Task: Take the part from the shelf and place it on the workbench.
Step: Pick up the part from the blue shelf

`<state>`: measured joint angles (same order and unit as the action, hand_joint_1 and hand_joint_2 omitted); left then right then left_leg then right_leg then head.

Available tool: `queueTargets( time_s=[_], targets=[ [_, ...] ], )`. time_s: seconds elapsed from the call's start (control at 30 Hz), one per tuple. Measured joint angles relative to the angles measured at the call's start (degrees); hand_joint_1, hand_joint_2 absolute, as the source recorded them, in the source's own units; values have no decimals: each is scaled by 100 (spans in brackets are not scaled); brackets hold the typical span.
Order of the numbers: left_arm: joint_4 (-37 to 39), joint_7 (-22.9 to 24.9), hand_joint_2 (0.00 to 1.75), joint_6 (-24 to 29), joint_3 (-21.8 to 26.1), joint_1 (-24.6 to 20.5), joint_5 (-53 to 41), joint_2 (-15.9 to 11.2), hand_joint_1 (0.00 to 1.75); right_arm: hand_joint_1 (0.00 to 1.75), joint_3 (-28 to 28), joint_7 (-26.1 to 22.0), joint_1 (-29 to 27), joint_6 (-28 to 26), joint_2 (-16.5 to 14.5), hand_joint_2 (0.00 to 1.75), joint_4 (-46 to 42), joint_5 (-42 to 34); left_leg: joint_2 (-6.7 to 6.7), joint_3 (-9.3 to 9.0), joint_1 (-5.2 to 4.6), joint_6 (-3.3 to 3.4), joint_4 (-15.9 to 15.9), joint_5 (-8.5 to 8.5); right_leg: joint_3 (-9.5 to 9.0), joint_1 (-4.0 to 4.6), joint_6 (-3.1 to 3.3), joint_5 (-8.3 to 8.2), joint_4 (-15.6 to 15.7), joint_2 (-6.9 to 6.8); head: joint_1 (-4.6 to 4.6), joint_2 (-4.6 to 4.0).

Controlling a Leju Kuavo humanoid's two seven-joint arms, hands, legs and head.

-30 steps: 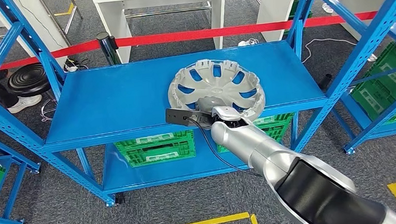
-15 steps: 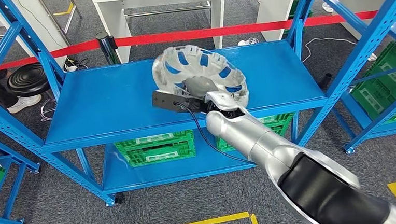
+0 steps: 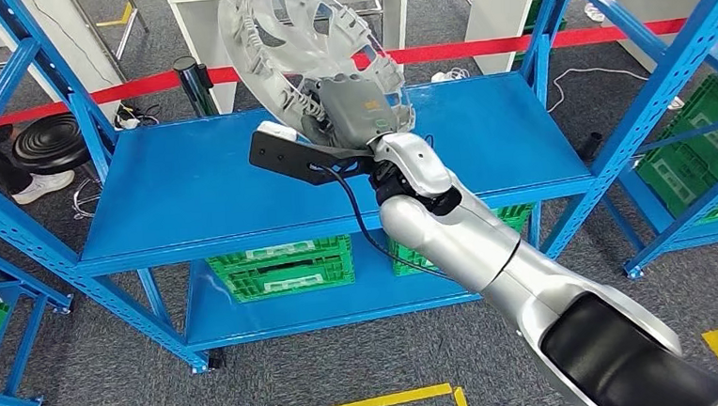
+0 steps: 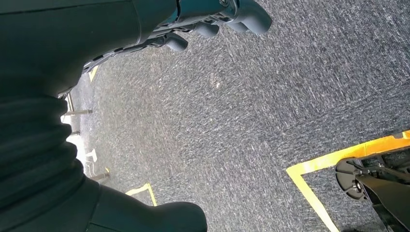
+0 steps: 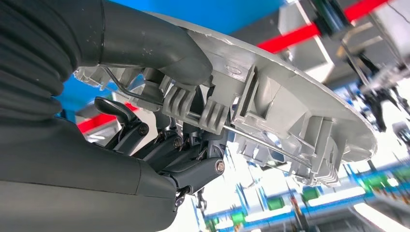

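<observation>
Already clear of the blue shelf (image 3: pixel 240 173), the hubcap (image 3: pixel 299 47) hangs tilted in the right hand (image 3: pixel 359 109), fingers clamped on its rim; the workbench drop remains.

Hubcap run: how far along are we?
Done: the grey hubcap is off the blue shelf, raised and tilted above it. In hand: the right hand grips it at the rim, thumb on one face and fingers on the ribbed side in the right wrist view. The left hand hangs over the carpet, holding nothing. Left: carry it to the workbench and set it down.
</observation>
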<state>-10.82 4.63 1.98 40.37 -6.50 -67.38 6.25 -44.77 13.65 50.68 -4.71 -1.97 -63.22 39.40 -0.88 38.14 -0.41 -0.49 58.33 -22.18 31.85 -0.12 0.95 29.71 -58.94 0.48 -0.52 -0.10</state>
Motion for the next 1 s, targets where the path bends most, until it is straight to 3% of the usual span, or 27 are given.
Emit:
queueTargets(
  time_s=[0.57,1.0],
  targets=[
    [0,-54,175,254,13,-7,32,36,0,175,38,-127,-268,-186,120,175,-630,228,-1,2,0,0,0,-1,-2,1,0,0,0,-1,0,0],
    [0,-120,175,-2,144,16,185,42,0,175,32,-467,-415,-509,121,175,-933,391,-2,4,0,0,0,-1,-2,1,0,0,0,-1,1,0]
  ],
)
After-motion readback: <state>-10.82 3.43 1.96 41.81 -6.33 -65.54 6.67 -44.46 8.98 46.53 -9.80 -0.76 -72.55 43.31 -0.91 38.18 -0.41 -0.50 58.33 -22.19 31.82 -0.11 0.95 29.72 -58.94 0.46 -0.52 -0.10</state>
